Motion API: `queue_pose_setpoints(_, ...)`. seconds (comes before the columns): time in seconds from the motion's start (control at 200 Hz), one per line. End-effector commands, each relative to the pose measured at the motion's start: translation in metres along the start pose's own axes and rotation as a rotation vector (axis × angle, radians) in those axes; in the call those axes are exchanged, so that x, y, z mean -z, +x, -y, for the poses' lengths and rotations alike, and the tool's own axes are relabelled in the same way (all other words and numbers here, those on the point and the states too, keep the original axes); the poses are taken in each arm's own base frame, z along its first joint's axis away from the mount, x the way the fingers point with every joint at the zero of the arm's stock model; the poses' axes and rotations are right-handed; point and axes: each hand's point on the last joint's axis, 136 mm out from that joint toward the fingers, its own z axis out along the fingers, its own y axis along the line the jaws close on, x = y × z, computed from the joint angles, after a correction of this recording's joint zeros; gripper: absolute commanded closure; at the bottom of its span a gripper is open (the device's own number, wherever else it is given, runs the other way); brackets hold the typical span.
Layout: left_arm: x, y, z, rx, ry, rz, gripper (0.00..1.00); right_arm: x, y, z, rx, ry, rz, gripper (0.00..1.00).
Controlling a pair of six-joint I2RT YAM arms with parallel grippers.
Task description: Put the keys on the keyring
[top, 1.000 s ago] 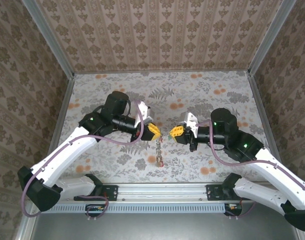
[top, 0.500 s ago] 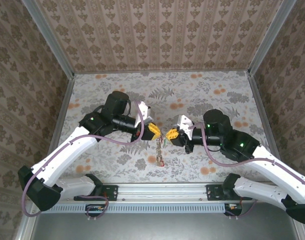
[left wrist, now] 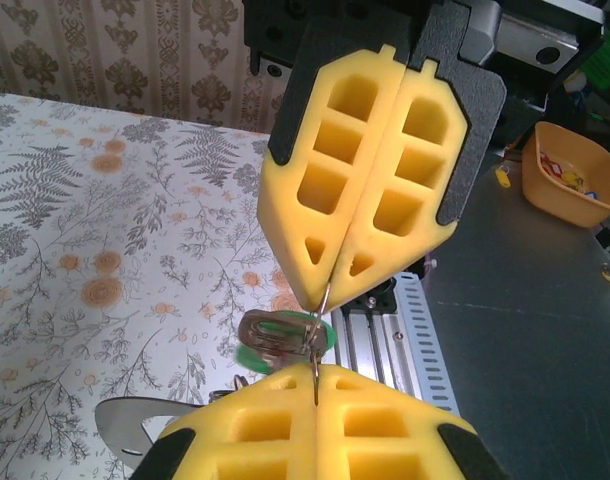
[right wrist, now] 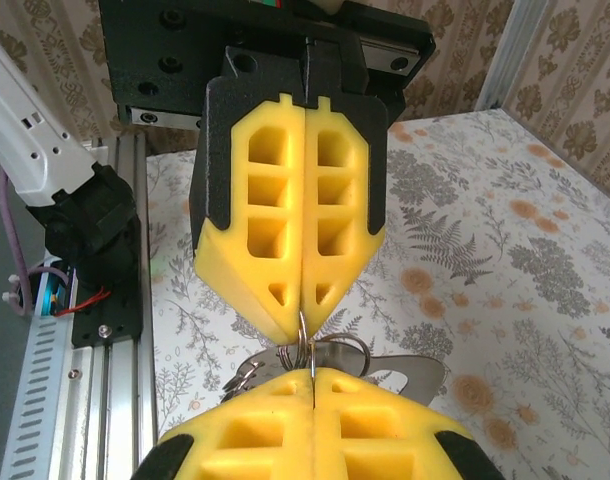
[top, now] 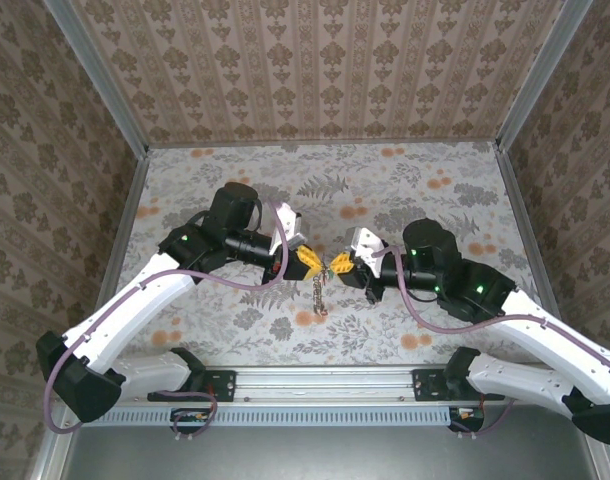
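Left gripper and right gripper meet tip to tip above the tabletop, both clenched on the thin wire keyring stretched between them. A green-headed key hangs just beside the wire. Judgement: threading underway. Advance slowly, grips firm, without twisting the loop or pulling it apart.

the left gripper and right gripper meet tip to tip over mid-table, both pinched on the keyring, so nothing can pass between them. keys hang under the tips and clutter the near pocket between the arms, which the rail closes off. both arms slant in from the near corners. the far half of the table lies open up to the walls, which box in three sides.
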Motion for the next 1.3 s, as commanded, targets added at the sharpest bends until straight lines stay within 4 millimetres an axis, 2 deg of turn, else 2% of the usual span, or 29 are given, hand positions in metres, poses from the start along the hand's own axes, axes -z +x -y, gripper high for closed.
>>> queue_pose_setpoints(0.0,0.005,-0.008,0.007,-0.05,0.014,0.033,1.0,0.002,-0.014,0.001,0.02,0.009,0.043,1.0)
queue_pose_setpoints(0.375,0.005,-0.01,0.008,-0.053,0.014,0.04,1.0,-0.002,-0.011,-0.001,0.014,-0.004,0.033,1.0)
queue_pose_setpoints(0.77,0.007,-0.007,0.005,-0.047,0.005,0.035,1.0,0.008,-0.012,-0.002,0.017,0.011,0.044,1.0)
queue_pose_setpoints(1.295,0.007,-0.009,0.007,-0.051,0.009,0.043,1.0,-0.006,-0.009,-0.001,0.007,-0.01,0.036,1.0)
